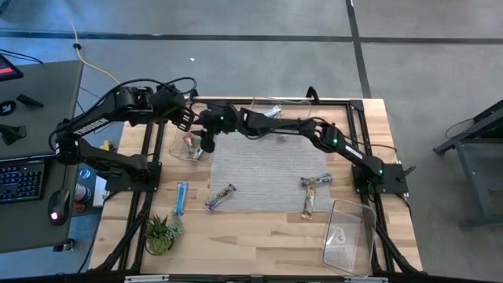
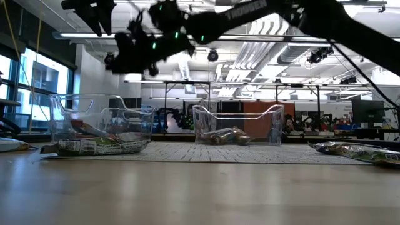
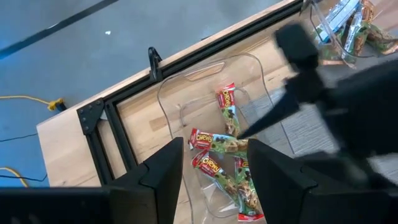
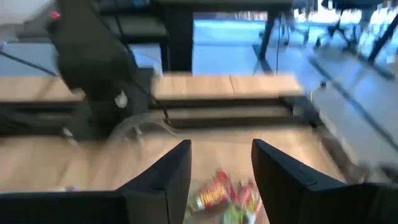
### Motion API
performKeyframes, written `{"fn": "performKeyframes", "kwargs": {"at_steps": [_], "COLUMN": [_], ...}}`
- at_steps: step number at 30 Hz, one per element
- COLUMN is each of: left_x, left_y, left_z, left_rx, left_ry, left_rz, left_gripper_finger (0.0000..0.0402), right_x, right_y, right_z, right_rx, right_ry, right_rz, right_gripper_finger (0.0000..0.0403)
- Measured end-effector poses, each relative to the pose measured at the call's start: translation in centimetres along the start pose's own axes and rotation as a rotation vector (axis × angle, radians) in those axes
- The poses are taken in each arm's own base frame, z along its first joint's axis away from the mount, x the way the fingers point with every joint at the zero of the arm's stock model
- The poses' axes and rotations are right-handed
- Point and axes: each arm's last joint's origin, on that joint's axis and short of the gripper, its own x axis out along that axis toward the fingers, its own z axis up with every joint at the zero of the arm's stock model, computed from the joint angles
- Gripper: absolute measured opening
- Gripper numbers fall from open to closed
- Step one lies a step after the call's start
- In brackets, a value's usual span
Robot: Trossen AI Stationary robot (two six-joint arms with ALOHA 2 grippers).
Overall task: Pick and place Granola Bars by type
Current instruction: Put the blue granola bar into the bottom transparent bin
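Observation:
Several red-wrapped Granola Bars (image 3: 217, 144) lie in a clear bin (image 1: 178, 149) at the table's left. My right gripper (image 1: 207, 143) reaches across from the right and hangs open just above that bin, nothing between its fingers; the red bars (image 4: 217, 194) show below the gap. My left gripper (image 1: 185, 118) stands open above the bin's far side, holding nothing, and looks down at it (image 3: 214, 168). Loose bars lie flat on the table: a blue one (image 1: 181, 196), a purple-silver one (image 1: 222, 196), and two more (image 1: 316, 181) (image 1: 308, 203) at the right.
A second clear bin (image 1: 267, 110) with bars in it stands at the far edge; a third clear bin (image 1: 350, 236) lies at the near right. A grey mat (image 1: 259, 169) covers the middle. A small potted plant (image 1: 161, 232) stands near left. Black frame rails border the table.

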Motion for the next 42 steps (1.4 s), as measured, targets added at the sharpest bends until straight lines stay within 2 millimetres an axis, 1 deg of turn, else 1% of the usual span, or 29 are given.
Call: {"fn": "performKeyframes", "kwargs": {"at_steps": [3, 6, 10, 13, 16, 20, 23, 26, 28, 31, 37, 39, 42], "left_x": [0.0, 0.0, -0.2, -0.5, -1.2, -2.3, -3.1, -3.7, -4.0, -4.1, -3.4, -2.9, -2.0], "left_y": [0.1, 0.1, -0.3, -0.8, -1.6, -3.0, -4.2, -6.0, -7.5, -10.4, -16.1, -17.5, -18.5], "left_z": [-0.1, -0.4, -0.6, -1.0, -1.7, -3.0, -4.1, -5.3, -6.3, -7.8, -11.0, -11.8, -12.5], "left_rx": [0.0, 0.009, 0.023, 0.03, 0.065, 0.081, 0.074, 0.065, 0.073, 0.109, 0.147, 0.168, 0.183], "left_ry": [0.016, 0.058, 0.077, 0.078, 0.08, 0.087, 0.088, 0.075, 0.071, 0.068, 0.03, 0.033, 0.045], "left_rz": [-0.001, -0.027, -0.063, -0.09, -0.133, -0.214, -0.253, -0.269, -0.283, -0.308, -0.323, -0.314, -0.275], "left_gripper_finger": [0.0172, 0.0172, 0.0172, 0.0172, 0.0172, 0.0172, 0.0172, 0.0172, 0.0172, 0.0172, 0.0172, 0.0172, 0.0172], "right_x": [-1.9, -4.4, -8.6, -11.8, -14.9, -18.9, -21.4, -23.4, -24.4, -25.3, -26.2, -26.5, -27.4], "right_y": [1.0, 1.9, 2.8, 3.3, 3.6, 3.5, 3.2, 3.1, 3.2, 3.2, 3.3, 3.3, 3.0], "right_z": [2.7, 5.1, 8.3, 9.9, 10.6, 11.1, 11.1, 10.9, 10.8, 10.7, 10.7, 10.9, 11.5], "right_rx": [-0.042, -0.085, -0.122, -0.129, -0.189, -0.227, -0.207, -0.177, -0.152, -0.123, -0.123, -0.116, -0.071], "right_ry": [-0.008, 0.027, 0.079, 0.159, 0.285, 0.45, 0.561, 0.653, 0.695, 0.728, 0.756, 0.745, 0.698], "right_rz": [0.012, 0.023, 0.014, -0.02, -0.065, -0.191, -0.293, -0.332, -0.332, -0.336, -0.303, -0.258, -0.181], "right_gripper_finger": [0.0143, 0.0134, 0.0123, 0.0116, 0.0111, 0.0103, 0.0096, 0.0089, 0.0085, 0.0078, 0.0063, 0.006, 0.0055]}}
